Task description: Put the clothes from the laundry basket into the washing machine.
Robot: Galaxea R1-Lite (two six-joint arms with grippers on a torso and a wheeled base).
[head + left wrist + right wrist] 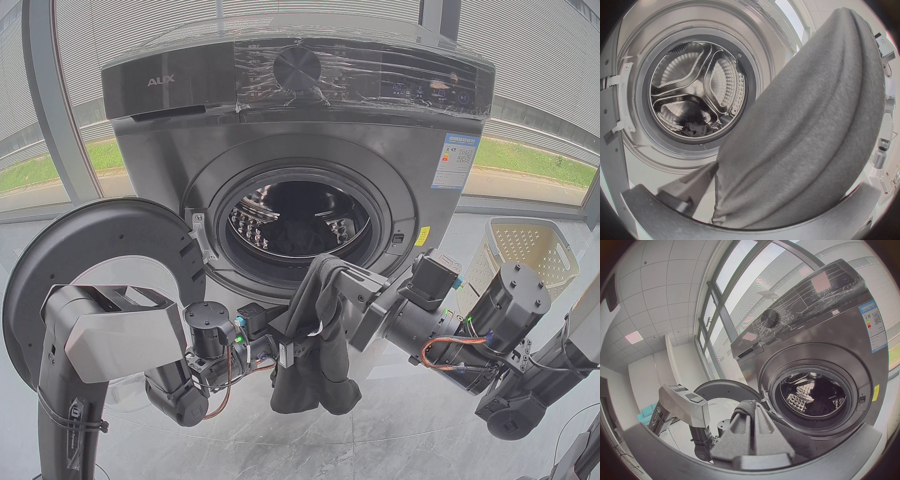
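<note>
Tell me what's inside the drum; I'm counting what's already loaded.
One dark garment lies low in the drum. The hanging garment in the right pincer covers part of the opening, so more could lie unseen.

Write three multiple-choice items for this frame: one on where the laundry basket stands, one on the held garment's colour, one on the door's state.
1. Where is the laundry basket?
A. On the floor beside the washing machine, on the robot's right.
B. On top of the machine.
C. Inside the drum.

2. What colour is the garment in the right gripper?
A. White.
B. Dark grey to black.
C. Red.

3. How is the machine's door?
A. Shut.
B. Lying flat on the floor.
C. Swung open to the robot's left.

Answers:
1 A: the head view shows it standing on the floor next to the machine.
2 B: the cloth hanging from that gripper is dark throughout.
3 C: the drum opening is uncovered and the door stands out at the left.
</note>
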